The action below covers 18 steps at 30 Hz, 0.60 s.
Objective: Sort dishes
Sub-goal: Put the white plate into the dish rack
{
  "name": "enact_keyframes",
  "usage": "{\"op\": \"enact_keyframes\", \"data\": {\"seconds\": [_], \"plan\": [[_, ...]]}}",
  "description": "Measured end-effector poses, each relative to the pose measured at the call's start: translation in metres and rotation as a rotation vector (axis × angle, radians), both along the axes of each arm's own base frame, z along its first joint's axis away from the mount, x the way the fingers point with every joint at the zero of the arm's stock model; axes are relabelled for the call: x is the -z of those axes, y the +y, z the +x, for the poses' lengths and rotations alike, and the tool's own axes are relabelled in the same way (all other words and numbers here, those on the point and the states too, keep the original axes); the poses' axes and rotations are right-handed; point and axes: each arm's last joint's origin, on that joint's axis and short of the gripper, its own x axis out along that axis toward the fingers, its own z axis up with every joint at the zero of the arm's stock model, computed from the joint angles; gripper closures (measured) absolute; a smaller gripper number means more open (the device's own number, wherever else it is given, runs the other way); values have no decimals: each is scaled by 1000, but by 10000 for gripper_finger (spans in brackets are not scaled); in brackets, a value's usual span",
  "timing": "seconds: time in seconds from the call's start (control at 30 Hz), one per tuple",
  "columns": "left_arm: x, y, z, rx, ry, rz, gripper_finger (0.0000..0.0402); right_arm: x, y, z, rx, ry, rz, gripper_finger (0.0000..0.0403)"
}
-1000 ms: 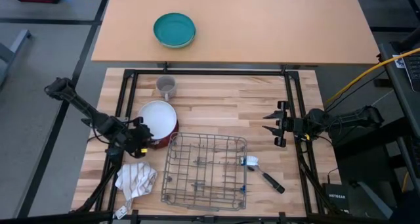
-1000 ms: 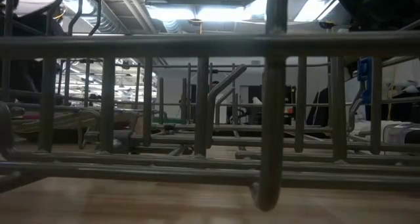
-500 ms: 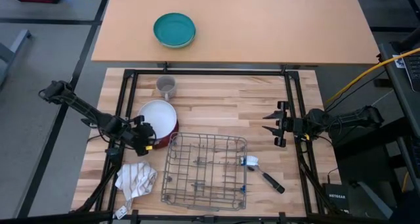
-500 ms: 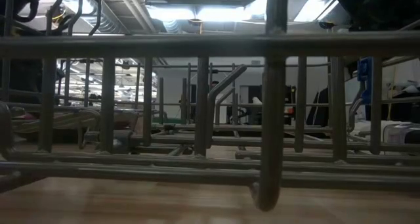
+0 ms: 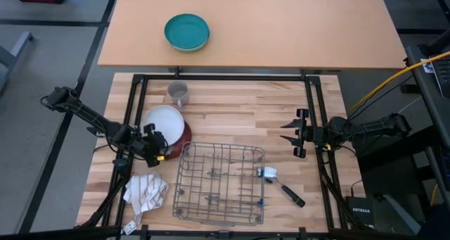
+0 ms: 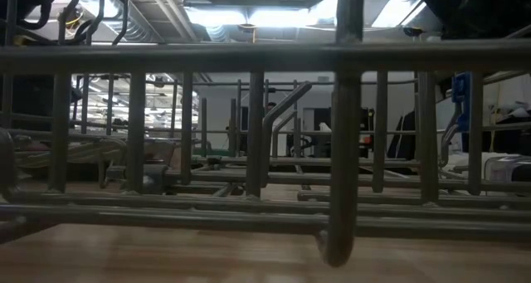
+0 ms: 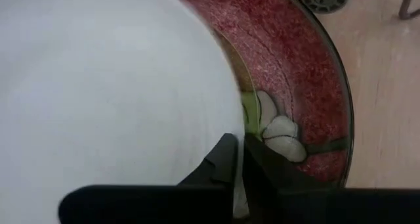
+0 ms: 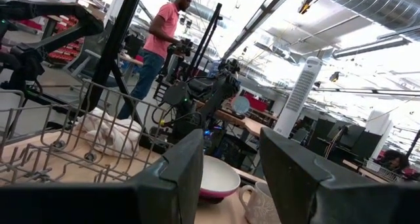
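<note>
A white plate (image 5: 163, 120) lies on a dark red plate with pale motifs (image 5: 184, 136) at the table's left, just beyond the wire dish rack (image 5: 219, 184). My left gripper (image 5: 156, 147) is at the stack's near left side, shut on the white plate (image 7: 98, 86). The dark red plate (image 7: 295, 79) shows under it. My right gripper (image 5: 292, 136) hangs open at the table's right, touching nothing. In the right wrist view the plates (image 8: 220, 178) show far off between its fingers. My left gripper pinches the white plate's rim (image 7: 237, 159) between its two fingers, at the plate's near left edge. The fingers (image 7: 220, 165) come in low from the table's near left side. The plate lies over the dark red plate; whether its held edge is raised I cannot tell.
A grey mug (image 5: 178, 93) stands beyond the plates and a teal bowl (image 5: 187, 32) on the far table. A crumpled cloth (image 5: 145, 191) lies left of the rack, a brush (image 5: 281, 185) right of it. The rack's wires (image 6: 344, 150) fill the low view. A person (image 8: 157, 46) stands in the room.
My left gripper has moved a little toward the plates. The white plate has slid slightly toward the table's left and far side, baring more of the dark red plate on its right.
</note>
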Motion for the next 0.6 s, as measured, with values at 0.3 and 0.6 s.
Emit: {"op": "enact_keyframes", "data": {"seconds": [0.3,0.6], "plan": [[-2,-2,4,-29,-49,-45,397,0,0,0,0,0,0,249],[-22,-6,11,-49,-122,-84,399,0,0,0,0,-1,0,249]]}}
